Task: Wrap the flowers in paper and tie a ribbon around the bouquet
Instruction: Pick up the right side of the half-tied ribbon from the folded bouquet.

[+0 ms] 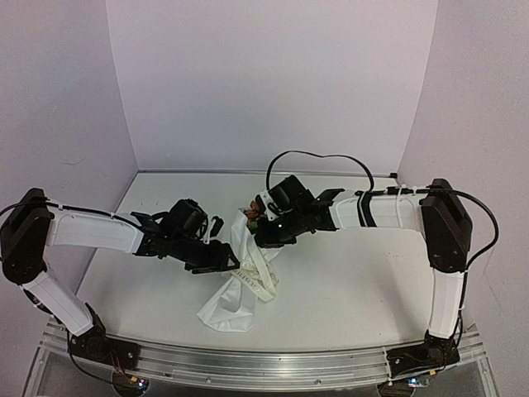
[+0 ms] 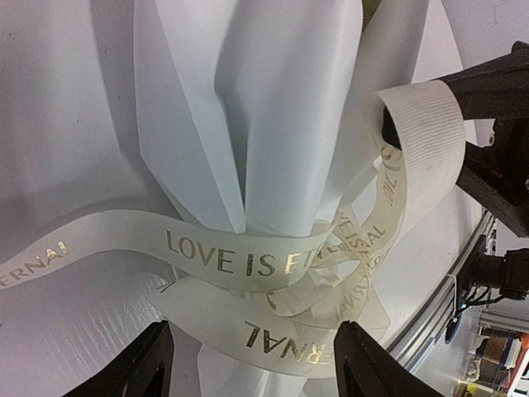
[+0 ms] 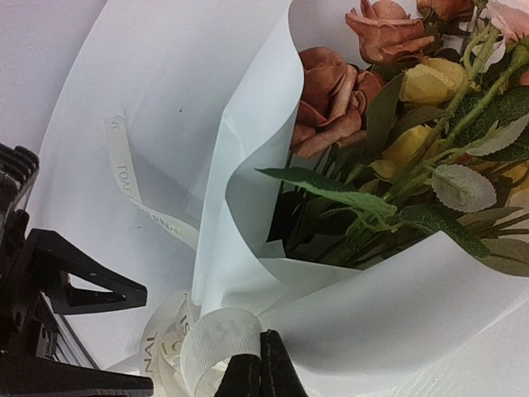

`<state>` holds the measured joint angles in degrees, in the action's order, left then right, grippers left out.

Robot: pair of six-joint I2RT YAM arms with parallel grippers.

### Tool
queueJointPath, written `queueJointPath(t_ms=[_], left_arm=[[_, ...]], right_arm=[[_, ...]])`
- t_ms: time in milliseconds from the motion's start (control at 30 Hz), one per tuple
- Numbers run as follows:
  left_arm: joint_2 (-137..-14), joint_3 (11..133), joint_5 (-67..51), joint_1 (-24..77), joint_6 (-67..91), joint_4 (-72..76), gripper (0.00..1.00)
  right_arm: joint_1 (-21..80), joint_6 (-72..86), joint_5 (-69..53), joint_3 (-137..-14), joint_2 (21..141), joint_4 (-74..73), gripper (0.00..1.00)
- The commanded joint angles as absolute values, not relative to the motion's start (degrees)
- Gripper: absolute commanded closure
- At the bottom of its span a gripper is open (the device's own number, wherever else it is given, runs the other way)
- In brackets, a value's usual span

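White paper (image 1: 227,310) sits mid-tabletop (image 1: 355,281), with open room to its right. We see the flowers (image 3: 347,83) clearly only from the right wrist. Left claw (image 2: 256,356) is spread; right claw (image 3: 260,360) pinches the ribbon (image 2: 215,256).

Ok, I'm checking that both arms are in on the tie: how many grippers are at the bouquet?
2. The left gripper is open, facing the ribbon around the bouquet's narrow waist. The right gripper is shut on a ribbon loop beside it. Neither is hidden.

We log a white table (image 1: 355,281) boxed in by pale lilac walls (image 1: 273,83) (a back panel and two flanks). An aluminium rail (image 1: 264,364) runs along its near edge. Past that edge we see blurred clutter (image 2: 502,341), which we cannot identify.
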<state>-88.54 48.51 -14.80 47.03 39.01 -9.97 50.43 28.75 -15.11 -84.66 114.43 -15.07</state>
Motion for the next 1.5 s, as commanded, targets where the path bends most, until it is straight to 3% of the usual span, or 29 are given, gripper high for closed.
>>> queueJointPath(t_ms=[0, 200, 600, 867, 933, 1000, 1133, 1300, 1467], left_arm=[[-88.62, 47.07, -18.51, 46.7, 43.06, -7.16, 0.32], [-88.77, 46.32, -20.57, 46.67, 44.39, -5.47, 0.43], [-87.18, 46.3, -20.57, 46.67, 43.91, -5.32, 0.75], [-85.5, 45.62, -20.72, 46.67, 43.42, -5.34, 0.9], [-85.23, 45.53, -19.67, 46.67, 43.54, -6.33, 0.83], [-84.39, 44.96, -18.14, 46.67, 44.1, -6.81, 0.64], [-84.15, 44.52, -16.09, 46.56, 44.54, -6.68, 0.45], [-87.94, 45.08, -19.36, 46.23, 44.49, -2.85, 0.38], [-91.07, 45.97, -22.28, 46.15, 45.25, -0.81, 0.41]], right_arm=[[50.37, 28.65, -15.29, -86.57, 114.1, -14.85, 1.0], [50.36, 28.74, -15.1, -86.53, 114.09, -14.85, 1.0], [50.41, 28.91, -14.86, -86.07, 113.93, -14.85, 1.0], [50.37, 29.05, -14.9, -86.02, 113.93, -14.85, 1.0], [50.4, 29.09, -14.85, -85.87, 113.89, -14.85, 1.0], [50.39, 29.09, -14.86, -85.67, 113.66, -14.78, 1.0], [50.47, 29.1, -14.68, -85.07, 113.02, -14.65, 1.0], [50.46, 29.09, -14.68, -84.97, 112.68, -14.59, 1.0], [50.56, 29.27, -14.91, -85.1, 112.68, -14.59, 1.0]])
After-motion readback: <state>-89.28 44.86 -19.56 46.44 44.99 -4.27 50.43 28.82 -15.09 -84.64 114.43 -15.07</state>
